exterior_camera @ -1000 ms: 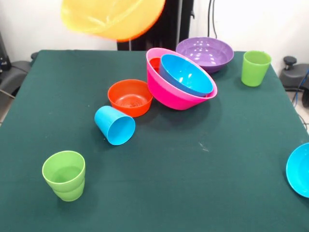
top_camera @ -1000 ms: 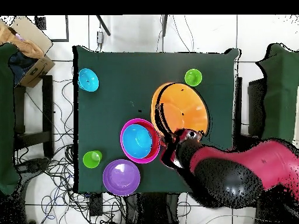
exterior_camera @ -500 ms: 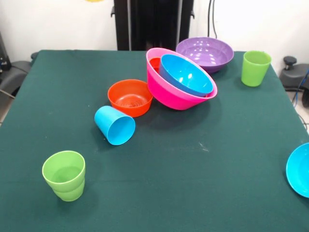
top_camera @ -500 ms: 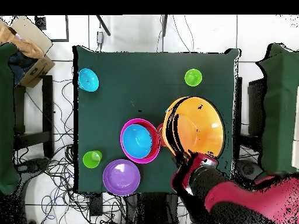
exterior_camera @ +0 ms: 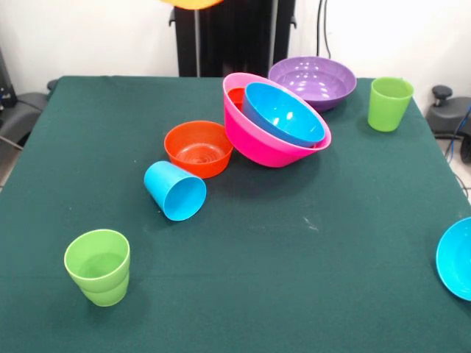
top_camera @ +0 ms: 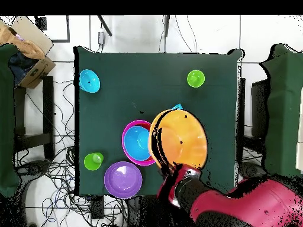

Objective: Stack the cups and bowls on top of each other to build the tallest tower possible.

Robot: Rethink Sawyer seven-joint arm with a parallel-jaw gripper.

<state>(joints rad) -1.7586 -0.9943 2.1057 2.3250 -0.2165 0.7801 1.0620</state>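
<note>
My gripper is shut on the rim of the large orange bowl and holds it high above the table, partly over the pink bowl. In the front view only the orange bowl's edge shows at the top. The tilted pink bowl holds a blue bowl and a red-orange bowl. The purple bowl stands behind it. A small red-orange bowl and a sky blue cup, lying on its side, are to the left. One green cup stands near left, the other far right.
A small blue bowl sits at the table's right edge in the front view, and it shows in the overhead view too. The black pedestal stands behind the table. My red arm reaches in from the lower right of the overhead view.
The orange bowl, lifted out of the front view, has swung back toward the pink bowl. Its edge shows again at the top of the front view. The things on the table have not moved.
</note>
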